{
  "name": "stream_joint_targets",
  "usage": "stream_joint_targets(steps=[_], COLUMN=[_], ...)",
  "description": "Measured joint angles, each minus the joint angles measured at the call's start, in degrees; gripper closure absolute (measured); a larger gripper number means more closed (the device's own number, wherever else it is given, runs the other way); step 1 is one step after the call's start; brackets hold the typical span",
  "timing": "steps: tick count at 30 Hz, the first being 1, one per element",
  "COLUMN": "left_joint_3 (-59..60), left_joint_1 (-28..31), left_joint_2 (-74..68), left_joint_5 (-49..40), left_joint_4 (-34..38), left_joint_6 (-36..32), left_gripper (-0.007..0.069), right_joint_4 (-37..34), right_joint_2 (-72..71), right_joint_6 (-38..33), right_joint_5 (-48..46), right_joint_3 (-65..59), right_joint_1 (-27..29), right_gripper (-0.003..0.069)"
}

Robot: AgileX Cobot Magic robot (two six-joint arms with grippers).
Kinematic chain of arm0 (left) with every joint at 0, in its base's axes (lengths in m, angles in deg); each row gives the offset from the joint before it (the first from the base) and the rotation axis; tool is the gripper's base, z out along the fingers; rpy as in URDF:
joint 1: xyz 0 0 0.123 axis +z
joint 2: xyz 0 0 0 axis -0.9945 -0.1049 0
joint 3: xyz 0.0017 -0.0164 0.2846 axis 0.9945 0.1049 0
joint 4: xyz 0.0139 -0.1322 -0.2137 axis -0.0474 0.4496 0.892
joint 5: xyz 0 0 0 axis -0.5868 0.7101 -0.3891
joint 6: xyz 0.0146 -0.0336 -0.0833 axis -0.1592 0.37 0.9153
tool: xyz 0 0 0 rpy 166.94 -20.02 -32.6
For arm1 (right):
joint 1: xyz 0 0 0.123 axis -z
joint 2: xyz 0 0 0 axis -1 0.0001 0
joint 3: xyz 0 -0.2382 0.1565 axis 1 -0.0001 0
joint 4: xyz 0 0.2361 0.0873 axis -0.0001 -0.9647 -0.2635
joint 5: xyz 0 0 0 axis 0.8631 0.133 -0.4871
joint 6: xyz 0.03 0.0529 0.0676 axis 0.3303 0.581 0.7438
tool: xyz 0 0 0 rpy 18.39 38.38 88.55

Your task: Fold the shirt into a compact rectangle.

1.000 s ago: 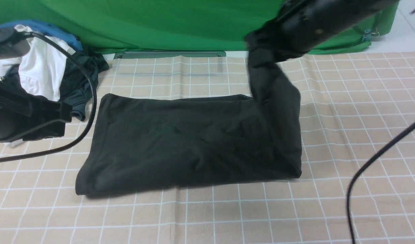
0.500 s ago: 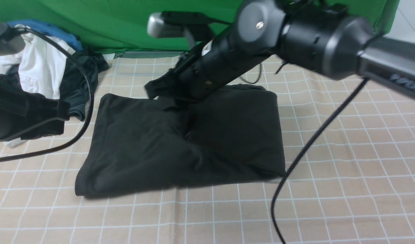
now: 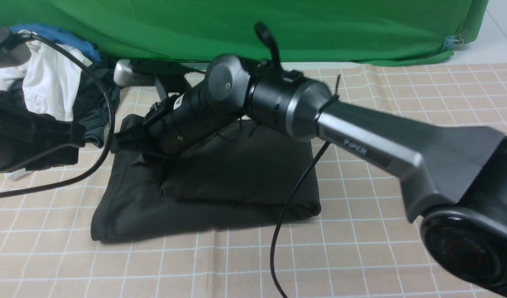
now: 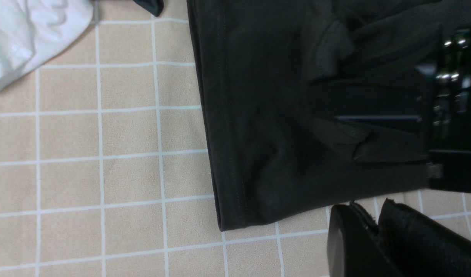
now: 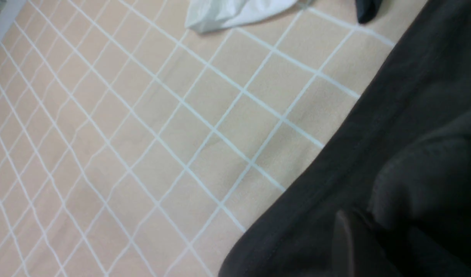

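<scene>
The black shirt (image 3: 237,174) lies on the checked cloth, its right part doubled over to the left as a thick upper layer. My right gripper (image 3: 124,142) has reached across to the shirt's far left end and is shut on a bunched edge of the shirt (image 5: 412,181); one finger (image 5: 341,238) shows beside the fold. The left wrist view shows that gripper (image 4: 374,119) pinching fabric over the lower layer (image 4: 258,115). My left gripper (image 4: 374,211) hovers off the shirt's near left corner, shut and empty. No chest print or neck label shows.
A pile of clothes sits at the back left: a white garment (image 3: 46,87), a dark one (image 3: 98,103) and a blue one (image 3: 63,35). The right arm's cable (image 3: 295,194) hangs over the shirt. A green backdrop (image 3: 319,29) closes off the back.
The right arm has swept from the back right across to the left, carrying the shirt's right end over the rest. The shirt's right edge now lies further left. The left arm has stayed put.
</scene>
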Motion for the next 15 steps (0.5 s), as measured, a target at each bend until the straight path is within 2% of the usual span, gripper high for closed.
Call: stream_joint_targets(steps=[1,2,5,7,9,11,13,14,15], left_joint_3=[0.0,0.0,0.0,0.0,0.0,0.0,0.0,0.0,0.0], left_joint_1=[0.0,0.0,0.0,0.0,0.0,0.0,0.0,0.0,0.0], left_joint_2=[0.0,0.0,0.0,0.0,0.0,0.0,-0.1,-0.1,-0.5], left_joint_5=[0.0,0.0,0.0,0.1,0.7,1.3,2.8,3.0,4.5], left_joint_4=[0.0,0.0,0.0,0.0,0.0,0.0,0.1,0.2,0.5], left_joint_6=[0.0,0.0,0.0,0.0,0.0,0.2,0.3,0.3,1.0], left_gripper=[0.0529,0.0529,0.0528,0.0526,0.0516,0.0513,0.0513,0.0513,0.0513], right_joint_4=[0.0,-0.4,-0.7,-0.8,-0.6,0.8,5.2,5.6,8.9], right_joint_2=[0.0,0.7,0.8,0.3,-0.7,-2.1,-4.9,-4.9,-6.8], right_joint_6=[0.0,0.0,0.0,-0.6,-2.9,-4.1,-4.7,-4.6,-4.4], right_joint_5=[0.0,0.1,-1.2,-3.7,-8.1,-12.1,-18.6,-18.6,-22.7], right_joint_3=[0.0,0.0,0.2,1.1,2.7,4.4,7.4,7.4,9.1], right_joint_1=[-0.1,-0.3,-0.4,0.1,1.2,2.6,5.4,5.6,7.5], right_gripper=[0.0486,0.0410,0.0270,0.0204,0.0171,0.0174,0.0242,0.0251,0.0335])
